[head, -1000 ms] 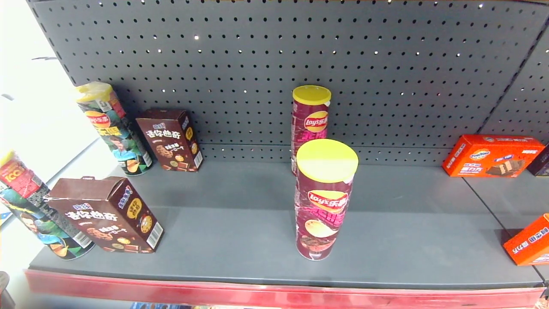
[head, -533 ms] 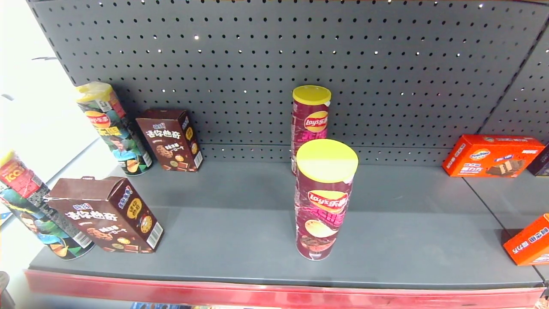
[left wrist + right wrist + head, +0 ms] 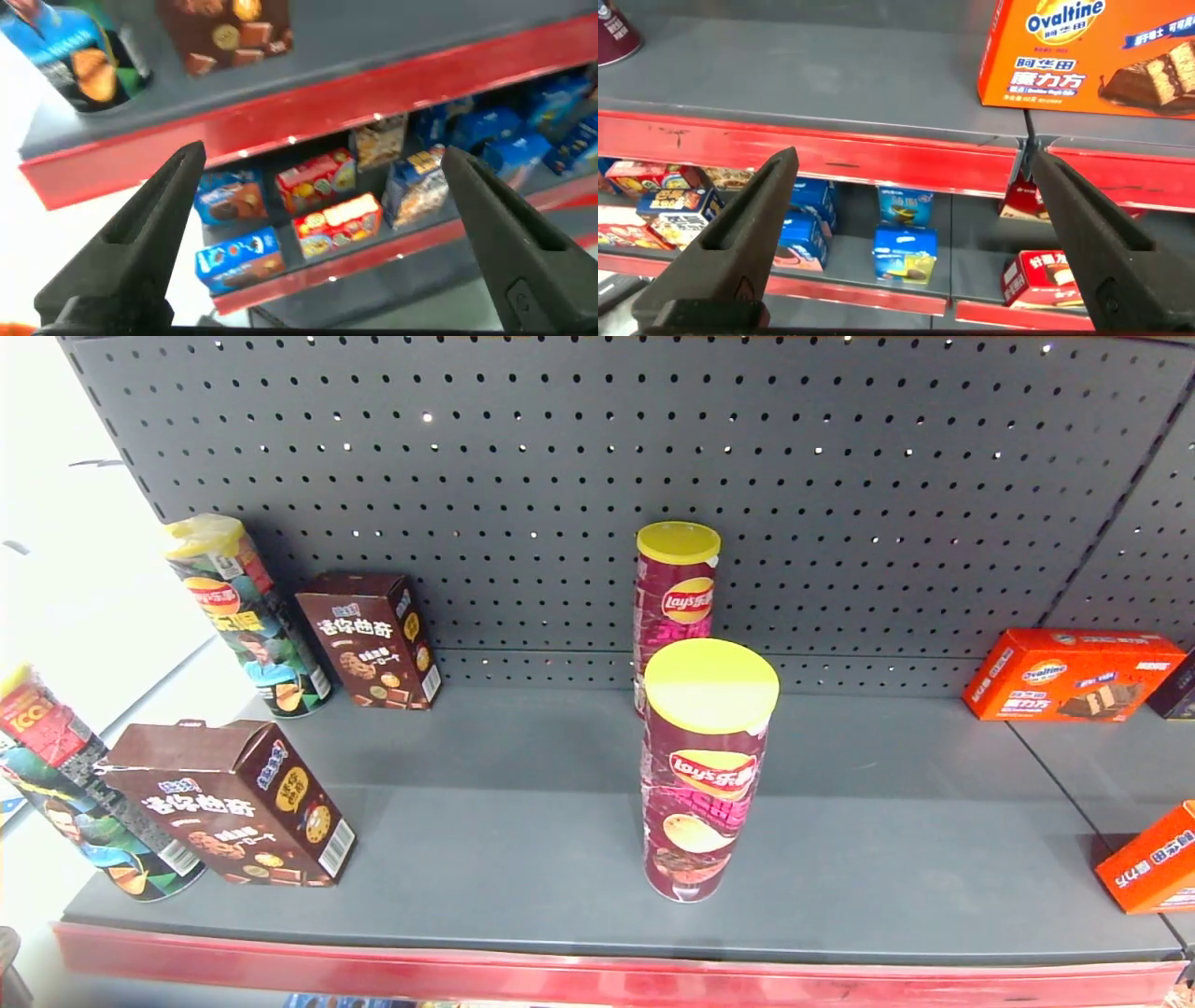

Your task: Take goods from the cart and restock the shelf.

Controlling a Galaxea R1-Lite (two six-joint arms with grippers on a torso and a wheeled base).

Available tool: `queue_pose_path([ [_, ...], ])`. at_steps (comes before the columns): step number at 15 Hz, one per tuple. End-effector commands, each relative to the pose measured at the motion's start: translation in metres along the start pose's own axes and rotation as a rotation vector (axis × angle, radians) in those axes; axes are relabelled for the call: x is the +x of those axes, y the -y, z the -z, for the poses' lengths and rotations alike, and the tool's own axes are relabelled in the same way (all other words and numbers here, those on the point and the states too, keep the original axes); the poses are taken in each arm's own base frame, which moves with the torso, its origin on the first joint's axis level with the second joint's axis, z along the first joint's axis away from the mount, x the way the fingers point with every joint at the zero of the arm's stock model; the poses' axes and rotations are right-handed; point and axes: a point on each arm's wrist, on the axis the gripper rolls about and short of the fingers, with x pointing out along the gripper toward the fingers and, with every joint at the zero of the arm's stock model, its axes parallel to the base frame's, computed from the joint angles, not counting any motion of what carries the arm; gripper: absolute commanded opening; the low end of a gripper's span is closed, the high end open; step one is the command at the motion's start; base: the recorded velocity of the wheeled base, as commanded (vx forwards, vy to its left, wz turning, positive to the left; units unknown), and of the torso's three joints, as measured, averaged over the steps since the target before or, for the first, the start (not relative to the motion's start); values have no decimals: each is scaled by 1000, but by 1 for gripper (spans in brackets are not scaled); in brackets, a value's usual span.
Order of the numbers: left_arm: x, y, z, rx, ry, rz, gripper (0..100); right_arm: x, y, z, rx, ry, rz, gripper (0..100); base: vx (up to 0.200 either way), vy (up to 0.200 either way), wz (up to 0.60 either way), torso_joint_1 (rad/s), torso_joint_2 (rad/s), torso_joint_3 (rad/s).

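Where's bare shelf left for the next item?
Two wide bare patches on the shelf: one between the front brown box and the front purple can, one between that can and the front orange box. The left end is crowded: teal cans and brown boxes.

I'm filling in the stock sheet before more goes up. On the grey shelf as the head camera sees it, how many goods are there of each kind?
Maroon chip cans: 2
Teal-and-black chip cans: 2
Brown cookie boxes: 2
Orange boxes: 2
Dark item cut off at the right edge, kind unclear: 1
Total: 9
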Motion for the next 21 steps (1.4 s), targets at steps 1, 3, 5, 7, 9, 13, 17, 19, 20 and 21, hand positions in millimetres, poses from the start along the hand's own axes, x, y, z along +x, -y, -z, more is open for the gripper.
queue_pose_path([
  [1, 1, 0, 2, -9, -17, 24, 100, 0, 0, 0, -1, -5, -1, 100, 0, 0, 0, 0, 0, 0],
  [3, 1, 0, 2, -18, -13, 54, 100, 0, 0, 0, 0, -3, 2, 100, 0, 0, 0, 0, 0, 0],
  [5, 1, -1, 2, -32, -15, 40, 100, 0, 0, 0, -1, -5, -3, 100, 0, 0, 0, 0, 0, 0],
  [7, 1, -1, 2, -38, -15, 34, 100, 0, 0, 0, 0, -5, -3, 100, 0, 0, 0, 0, 0, 0],
  [9, 1, -2, 2, -44, -20, -21, 100, 0, 0, 0, 0, -5, -4, 100, 0, 0, 0, 0, 0, 0],
  [13, 1, -2, 3, -49, -19, -27, 100, 0, 0, 0, 0, -5, -3, 100, 0, 0, 0, 0, 0, 0],
  [17, 1, -2, 3, -54, -19, -26, 100, 0, 0, 0, 0, -5, -4, 100, 0, 0, 0, 0, 0, 0],
  [19, 1, -2, 3, -54, -19, -27, 100, 0, 0, 0, 1, -6, -7, 100, 0, 0, 0, 0, 0, 0],
  [20, 1, -2, 3, -63, -19, -37, 100, 0, 0, 0, 1, -5, -10, 100, 0, 0, 0, 0, 0, 0],
  [21, 1, -2, 3, -61, -22, -47, 100, 0, 0, 0, 2, -5, -9, 100, 0, 0, 0, 0, 0, 0],
])
